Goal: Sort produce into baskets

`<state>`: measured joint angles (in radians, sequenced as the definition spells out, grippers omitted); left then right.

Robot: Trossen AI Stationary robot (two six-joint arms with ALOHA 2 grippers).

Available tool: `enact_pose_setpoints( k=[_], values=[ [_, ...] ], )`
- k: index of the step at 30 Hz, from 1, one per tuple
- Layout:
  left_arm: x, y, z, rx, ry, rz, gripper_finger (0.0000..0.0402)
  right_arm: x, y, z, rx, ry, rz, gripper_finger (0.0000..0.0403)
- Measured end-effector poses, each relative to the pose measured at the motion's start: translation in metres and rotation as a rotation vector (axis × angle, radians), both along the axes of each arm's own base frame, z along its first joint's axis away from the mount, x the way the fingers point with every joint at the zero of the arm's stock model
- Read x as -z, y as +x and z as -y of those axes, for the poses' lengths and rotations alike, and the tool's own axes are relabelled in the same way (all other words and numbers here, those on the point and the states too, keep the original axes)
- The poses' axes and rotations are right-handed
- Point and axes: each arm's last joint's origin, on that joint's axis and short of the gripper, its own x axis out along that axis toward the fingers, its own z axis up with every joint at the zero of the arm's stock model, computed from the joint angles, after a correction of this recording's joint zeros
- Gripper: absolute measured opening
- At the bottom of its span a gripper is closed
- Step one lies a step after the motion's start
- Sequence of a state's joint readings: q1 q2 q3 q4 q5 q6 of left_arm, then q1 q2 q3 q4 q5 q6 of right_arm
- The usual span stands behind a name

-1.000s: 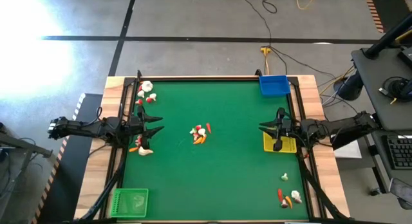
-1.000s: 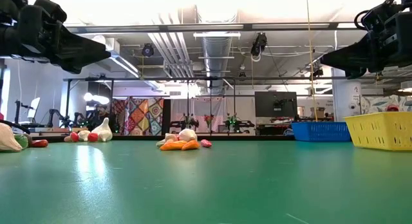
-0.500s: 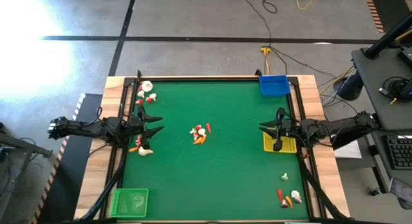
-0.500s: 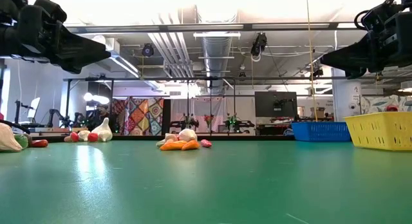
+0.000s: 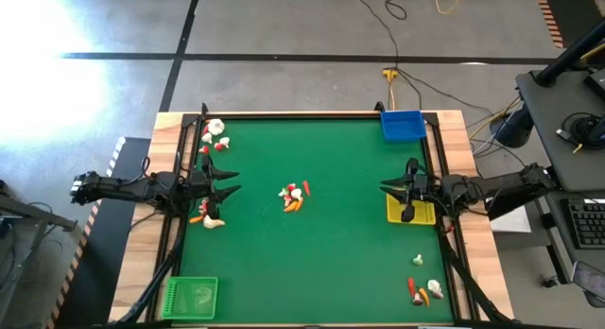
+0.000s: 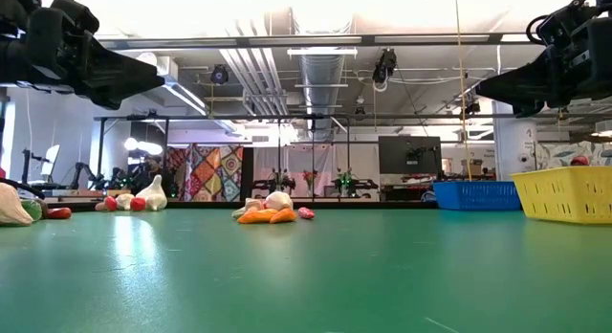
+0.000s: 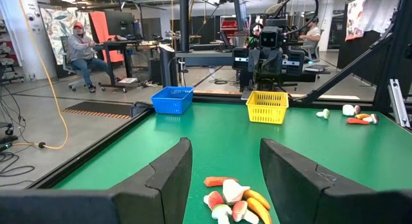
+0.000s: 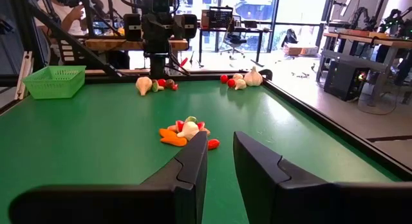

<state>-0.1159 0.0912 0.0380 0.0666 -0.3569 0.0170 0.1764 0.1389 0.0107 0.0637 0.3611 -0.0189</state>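
Note:
Small toy vegetables lie in piles on the green table: one at the centre [image 5: 294, 197], one at the far left [image 5: 214, 134], one beside the left arm [image 5: 208, 216], one at the near right [image 5: 422, 288]. The blue basket [image 5: 403, 125] stands at the far right, the yellow basket [image 5: 423, 214] under the right arm, the green basket [image 5: 191, 297] at the near left. My left gripper [image 5: 236, 181] hovers open at the left edge, pointing at the centre pile [image 7: 233, 202]. My right gripper [image 5: 382, 187] hovers open at the right, facing the same pile [image 8: 187, 130].
A raised black metal rim [image 5: 312, 113] frames the table. Bare green mat lies between the piles. A red piece [image 6: 579, 161] shows above the yellow basket's rim in the low view. People sit at desks in the room behind [image 7: 82, 45].

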Motion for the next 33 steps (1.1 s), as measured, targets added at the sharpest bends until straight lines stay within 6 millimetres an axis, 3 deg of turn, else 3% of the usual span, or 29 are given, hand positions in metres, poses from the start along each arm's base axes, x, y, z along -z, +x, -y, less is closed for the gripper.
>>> enact_pose_setpoints(
  k=[24, 29, 33],
  values=[
    [0.0000, 0.0000, 0.0000, 0.000, 0.003, -0.001, 0.0166, 0.0000, 0.0000, 0.0000, 0.000, 0.000, 0.000, 0.0068],
    [-0.0049, -0.0019, -0.0051, -0.194, 0.334, -0.068, 0.0166, 0.0000, 0.0000, 0.0000, 0.000, 0.000, 0.000, 0.0068],
    [-0.0059, -0.0040, -0.0088, -0.340, 0.412, -0.124, 0.0166, 0.0000, 0.0000, 0.0000, 0.000, 0.000, 0.000, 0.0068]
  ],
)
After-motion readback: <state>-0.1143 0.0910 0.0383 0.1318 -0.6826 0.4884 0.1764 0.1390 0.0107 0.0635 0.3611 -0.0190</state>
